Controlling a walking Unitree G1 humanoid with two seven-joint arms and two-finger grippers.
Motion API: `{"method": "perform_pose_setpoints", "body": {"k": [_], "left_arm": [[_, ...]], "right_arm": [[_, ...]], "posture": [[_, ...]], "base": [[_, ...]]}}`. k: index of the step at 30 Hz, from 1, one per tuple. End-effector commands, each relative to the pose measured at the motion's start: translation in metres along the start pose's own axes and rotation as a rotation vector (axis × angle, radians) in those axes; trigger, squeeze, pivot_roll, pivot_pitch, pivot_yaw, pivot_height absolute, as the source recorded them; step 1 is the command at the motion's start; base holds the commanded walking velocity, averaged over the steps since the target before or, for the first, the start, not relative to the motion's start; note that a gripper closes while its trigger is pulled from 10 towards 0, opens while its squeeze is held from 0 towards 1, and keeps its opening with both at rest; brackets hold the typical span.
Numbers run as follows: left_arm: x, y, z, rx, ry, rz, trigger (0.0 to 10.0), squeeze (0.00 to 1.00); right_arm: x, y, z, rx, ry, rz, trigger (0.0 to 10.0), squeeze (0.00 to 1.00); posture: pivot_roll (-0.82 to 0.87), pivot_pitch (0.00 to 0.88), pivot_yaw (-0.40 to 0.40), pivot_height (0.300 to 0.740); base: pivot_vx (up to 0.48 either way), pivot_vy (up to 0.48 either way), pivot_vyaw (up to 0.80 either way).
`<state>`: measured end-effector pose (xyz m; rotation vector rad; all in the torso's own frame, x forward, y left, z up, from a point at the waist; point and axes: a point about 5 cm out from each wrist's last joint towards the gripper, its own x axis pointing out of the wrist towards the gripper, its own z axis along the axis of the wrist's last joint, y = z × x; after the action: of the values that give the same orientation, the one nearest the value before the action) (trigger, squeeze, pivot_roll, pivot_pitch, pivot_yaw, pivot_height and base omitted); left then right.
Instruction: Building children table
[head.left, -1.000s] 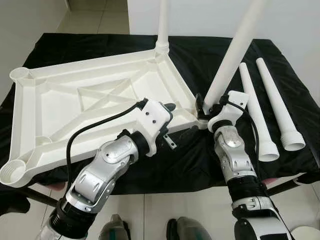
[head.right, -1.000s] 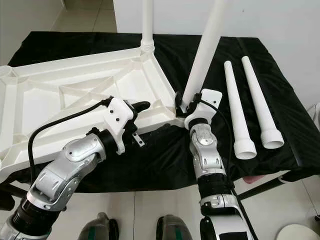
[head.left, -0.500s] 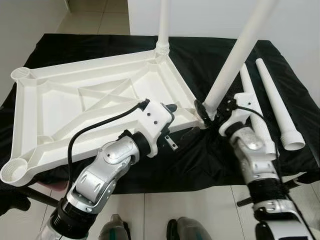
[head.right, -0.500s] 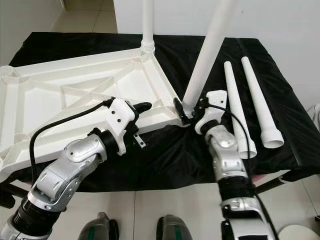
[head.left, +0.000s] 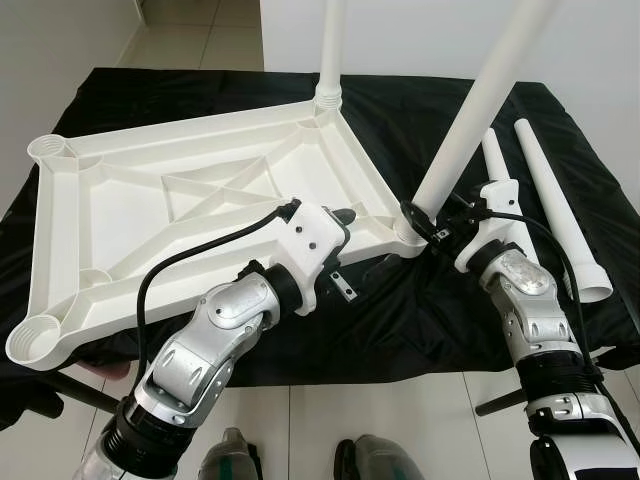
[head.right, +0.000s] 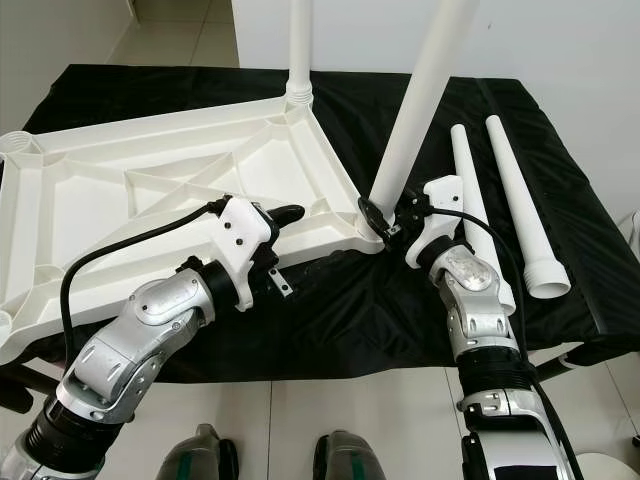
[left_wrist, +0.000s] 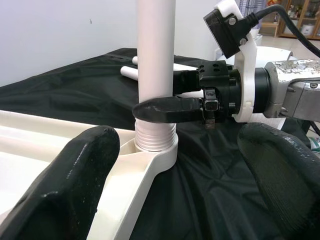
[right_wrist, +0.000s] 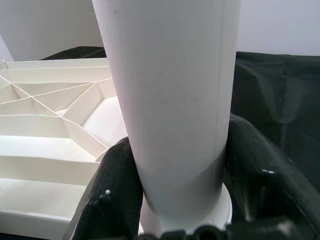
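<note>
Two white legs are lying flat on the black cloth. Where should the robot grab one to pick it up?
Probably around the middle of the outer loose leg, coming down from above with the pincer fingers across its width. It lies flat on the black cloth with a gap to the other loose leg, so fingers fit on both sides. The round shaft suits a squeeze, and mid-length should keep it from tipping.

White tabletop, black cloth
</note>
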<state>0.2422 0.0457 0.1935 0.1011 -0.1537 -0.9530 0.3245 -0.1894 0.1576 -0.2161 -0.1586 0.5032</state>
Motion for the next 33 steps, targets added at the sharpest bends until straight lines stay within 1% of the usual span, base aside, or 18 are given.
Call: {"method": "perform_pose_setpoints", "body": {"k": [1, 6, 7, 8, 10, 12, 13, 16, 21, 27, 28, 32, 33], "left_arm": [[0.000, -0.003, -0.001, 0.002, 0.008, -0.055, 10.0, 0.00], [0.001, -0.002, 0.000, 0.003, 0.007, -0.053, 10.0, 0.00], [0.001, -0.002, 0.000, 0.003, 0.006, -0.052, 10.0, 0.00], [0.001, -0.002, 0.001, 0.003, 0.006, -0.051, 10.0, 0.00], [0.001, -0.001, 0.001, 0.004, 0.005, -0.049, 10.0, 0.00], [0.001, 0.000, 0.001, 0.004, 0.004, -0.047, 10.0, 0.00], [0.001, 0.000, 0.001, 0.004, 0.004, -0.047, 10.0, 0.00], [0.001, -0.001, 0.002, 0.004, 0.002, -0.046, 10.0, 0.00], [0.000, 0.000, 0.002, 0.004, 0.003, -0.042, 10.0, 0.00], [0.000, 0.001, 0.002, 0.005, 0.003, -0.039, 10.0, 0.00], [0.000, 0.001, 0.002, 0.006, 0.002, -0.039, 10.0, 0.00], [0.001, 0.001, 0.002, 0.006, 0.002, -0.040, 10.0, 0.00], [0.001, 0.001, 0.002, 0.006, 0.001, -0.040, 10.0, 0.00]], "right_arm": [[-0.002, -0.004, -0.002, -0.017, 0.016, 0.023, 0.0, 0.00], [-0.004, -0.010, -0.006, -0.017, 0.054, 0.040, 0.0, 0.00], [-0.003, -0.012, -0.006, -0.010, 0.064, 0.033, 1.3, 0.00], [-0.001, -0.014, -0.007, 0.020, 0.072, 0.003, 10.0, 0.00], [0.002, -0.016, -0.008, 0.074, 0.086, -0.045, 10.0, 0.00], [0.005, -0.017, -0.010, 0.105, 0.110, -0.087, 10.0, 0.00], [0.005, -0.017, -0.010, 0.105, 0.110, -0.087, 10.0, 0.00], [0.007, -0.014, -0.013, 0.159, 0.113, -0.096, 10.0, 0.00], [0.008, -0.011, -0.017, 0.193, 0.120, -0.103, 10.0, 0.00], [0.009, -0.012, -0.021, 0.216, 0.145, -0.130, 10.0, 0.00], [0.009, -0.011, -0.021, 0.199, 0.155, -0.118, 10.0, 0.00], [0.010, -0.008, -0.022, 0.198, 0.173, -0.084, 10.0, 0.00], [0.010, -0.007, -0.024, 0.209, 0.194, -0.074, 10.0, 0.00]], "posture": [[-0.11, 0.034, -0.011, 0.740], [-0.11, 0.042, -0.009, 0.740], [-0.11, 0.045, -0.009, 0.740], [-0.11, 0.048, -0.010, 0.740], [-0.11, 0.050, -0.011, 0.740], [-0.11, 0.052, -0.010, 0.740], [-0.11, 0.052, -0.010, 0.740], [-0.11, 0.056, -0.012, 0.740], [-0.10, 0.056, -0.013, 0.740], [-0.11, 0.055, -0.012, 0.740], [-0.11, 0.055, -0.012, 0.740], [-0.11, 0.055, -0.011, 0.740], [-0.11, 0.055, -0.010, 0.740]], "base": [[0.000, 0.000, 0.00], [0.000, 0.000, 0.00], [0.000, 0.000, 0.00], [0.000, 0.000, 0.00], [0.000, 0.000, 0.00], [0.000, 0.000, 0.00], [0.000, 0.000, 0.00], [0.000, 0.000, 0.00], [0.000, 0.000, 0.00], [0.000, 0.000, 0.00], [0.000, 0.000, 0.00], [0.000, 0.000, 0.00], [0.000, 0.000, 0.00]]}}
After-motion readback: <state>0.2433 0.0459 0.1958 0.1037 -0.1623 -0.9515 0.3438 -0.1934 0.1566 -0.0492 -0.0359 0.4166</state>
